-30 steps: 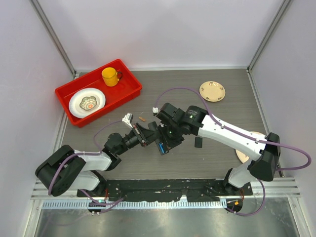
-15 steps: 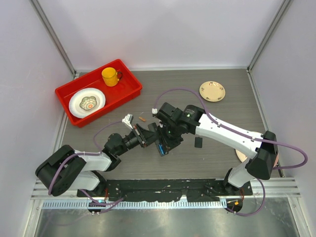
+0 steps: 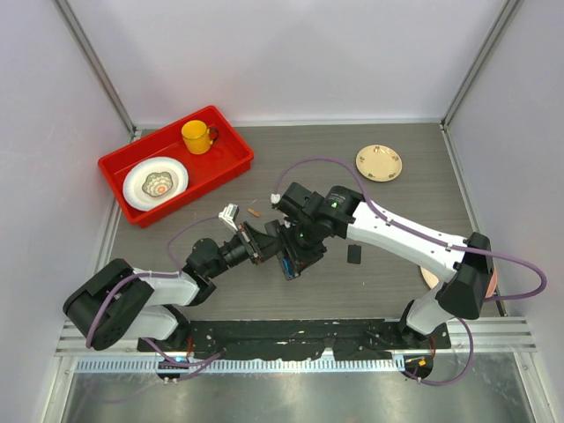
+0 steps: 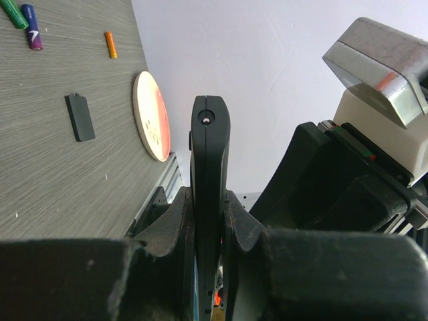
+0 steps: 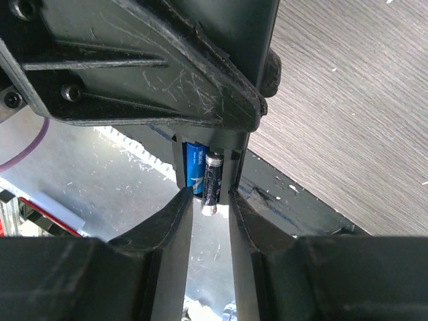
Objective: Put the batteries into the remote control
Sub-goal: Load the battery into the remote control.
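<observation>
The left gripper is clamped on the remote control. In the left wrist view the slim black bar stands edge-on between the two fingers and rises to the middle of the frame. In the top view it is held above the table at the centre of the frame, where the two arms meet.

The right gripper points into the remote's open compartment. Its fingers stand a narrow gap apart. The end of a dark silver battery shows in that gap with a sliver of space on each side, so the pads do not seem to grip it. That battery lies in the compartment just beside a blue battery.

In the upper left of the left wrist view three more batteries lie on the table. A green battery and a purple-blue battery are close together, and an orange battery is a little apart from them. Below them lies a small black square piece, with a round disc to its right at the table's edge.

At the upper left of the top view a red tray holds a yellow mug and a white plate. A small beige plate sits on the table at the upper right.
</observation>
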Controlling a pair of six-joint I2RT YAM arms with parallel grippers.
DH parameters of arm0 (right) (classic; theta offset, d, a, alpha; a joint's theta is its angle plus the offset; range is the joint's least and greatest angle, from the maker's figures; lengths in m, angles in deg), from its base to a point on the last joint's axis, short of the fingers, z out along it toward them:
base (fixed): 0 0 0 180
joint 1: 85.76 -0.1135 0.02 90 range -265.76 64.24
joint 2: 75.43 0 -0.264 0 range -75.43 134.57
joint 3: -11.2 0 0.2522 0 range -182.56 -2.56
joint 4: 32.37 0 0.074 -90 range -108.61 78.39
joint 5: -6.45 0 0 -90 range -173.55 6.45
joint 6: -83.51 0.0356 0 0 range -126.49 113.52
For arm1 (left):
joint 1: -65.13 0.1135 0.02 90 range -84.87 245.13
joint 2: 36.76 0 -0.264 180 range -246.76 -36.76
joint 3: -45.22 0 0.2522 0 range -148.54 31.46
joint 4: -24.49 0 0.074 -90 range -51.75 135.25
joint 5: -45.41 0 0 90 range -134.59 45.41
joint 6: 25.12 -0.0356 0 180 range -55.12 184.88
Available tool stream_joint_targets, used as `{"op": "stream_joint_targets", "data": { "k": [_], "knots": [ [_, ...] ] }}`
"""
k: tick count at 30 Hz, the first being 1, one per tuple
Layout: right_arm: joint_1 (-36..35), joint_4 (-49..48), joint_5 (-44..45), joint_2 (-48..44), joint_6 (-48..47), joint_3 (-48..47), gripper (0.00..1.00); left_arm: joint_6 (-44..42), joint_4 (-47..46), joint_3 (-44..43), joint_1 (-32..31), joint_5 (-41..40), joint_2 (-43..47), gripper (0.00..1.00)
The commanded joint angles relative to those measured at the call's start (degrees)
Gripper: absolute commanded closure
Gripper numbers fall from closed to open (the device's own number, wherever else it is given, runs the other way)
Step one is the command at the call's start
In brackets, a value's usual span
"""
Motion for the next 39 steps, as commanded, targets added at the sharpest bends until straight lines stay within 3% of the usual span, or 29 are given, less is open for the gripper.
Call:
{"op": "stream_joint_targets", "data": {
  "k": [1, 11, 20, 23, 27, 30, 31, 34, 39],
  "knots": [
    [0.2, -0.2, 0.2, 0.4, 0.4, -2.9, 0.65, 0.3, -14.9, -0.4, -0.6, 1.6, 0.5, 1.00],
    [0.2, 0.6, 0.6, 0.1, 1.0, -6.4, 0.50, 0.1, -14.9, -0.8, -0.6, 1.7, -0.7, 1.00],
    [0.2, -2.4, 1.4, -3.9, 1.7, -8.7, 0.48, 0.2, -15.1, -1.3, -0.8, 1.7, -1.7, 1.00],
    [0.2, -9.9, 7.2, -11.5, 1.9, -3.3, 0.48, 0.8, -15.8, -1.3, -0.8, 1.2, -1.9, 1.00],
    [0.2, -28.9, 13.3, -25.3, 4.2, 16.5, 0.45, 1.8, -16.3, -1.5, -0.7, 0.7, -2.0, 1.00],
    [0.4, -40.0, 13.7, -34.9, 6.1, 27.7, 0.35, 3.0, -16.6, -2.0, -0.7, 1.1, -2.4, 1.00],
    [0.4, -41.6, 13.3, -36.6, 6.2, 29.4, 0.25, 3.0, -16.8, -2.3, -0.6, 1.1, -2.5, 1.00],
    [0.7, -44.3, 11.1, -40.3, 6.4, 33.4, 0.12, 3.7, -17.2, -3.2, -0.6, 1.5, -2.5, 1.00],
    [2.1, -47.1, 1.8, -40.3, 8.1, 37.5, 0.10, 3.9, -17.1, -4.9, -0.7, 2.9, -3.5, 1.00]
  ]
}}
